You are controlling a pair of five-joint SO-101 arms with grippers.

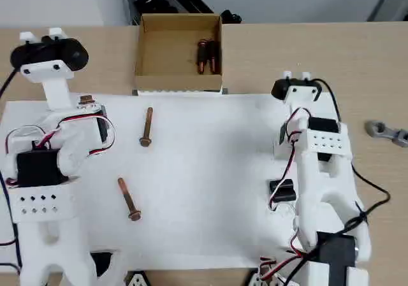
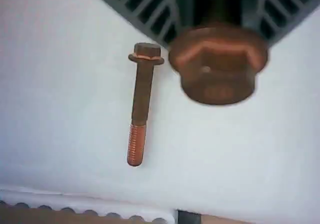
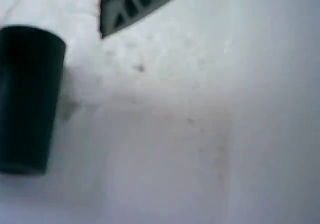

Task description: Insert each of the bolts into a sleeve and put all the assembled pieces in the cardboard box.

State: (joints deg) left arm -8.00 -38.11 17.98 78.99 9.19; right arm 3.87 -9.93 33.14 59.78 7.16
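White paper covers the light wooden table just beside a brown cardboard box. The left gripper clamps a copper-coloured bolt; for the right gripper I cannot tell.

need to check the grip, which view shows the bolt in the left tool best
Left wrist view: the held bolt sits close and head-on, gripped in the left tool. The high view gives just its small head. The right wrist view faces a black sleeve.
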